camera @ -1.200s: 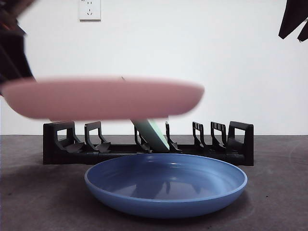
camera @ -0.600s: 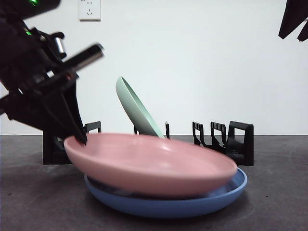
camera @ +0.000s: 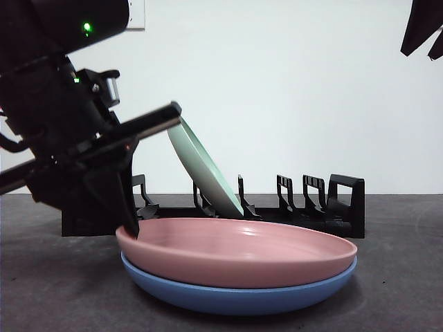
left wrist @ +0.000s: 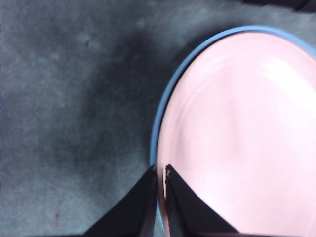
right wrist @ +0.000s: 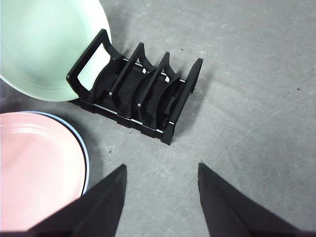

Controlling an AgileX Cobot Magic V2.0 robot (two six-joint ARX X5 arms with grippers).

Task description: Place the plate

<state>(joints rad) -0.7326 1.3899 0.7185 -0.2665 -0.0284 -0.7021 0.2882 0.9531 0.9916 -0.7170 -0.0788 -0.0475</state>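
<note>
A pink plate lies nested in a blue plate on the dark table, near the front. My left gripper comes down from the upper left and is shut on the pink plate's left rim. In the left wrist view my jaws pinch the pink plate's edge, with the blue plate's rim showing just outside it. My right gripper is open and empty, held high above the table; it shows as a black tip in the front view.
A black dish rack stands behind the plates, with a green plate leaning in a middle slot. The right wrist view shows the rack, the green plate and the pink plate. A wall outlet is at the back.
My left gripper has lowered the pink plate from the air down into the blue plate, where it now lies level. The right arm has not moved.
</note>
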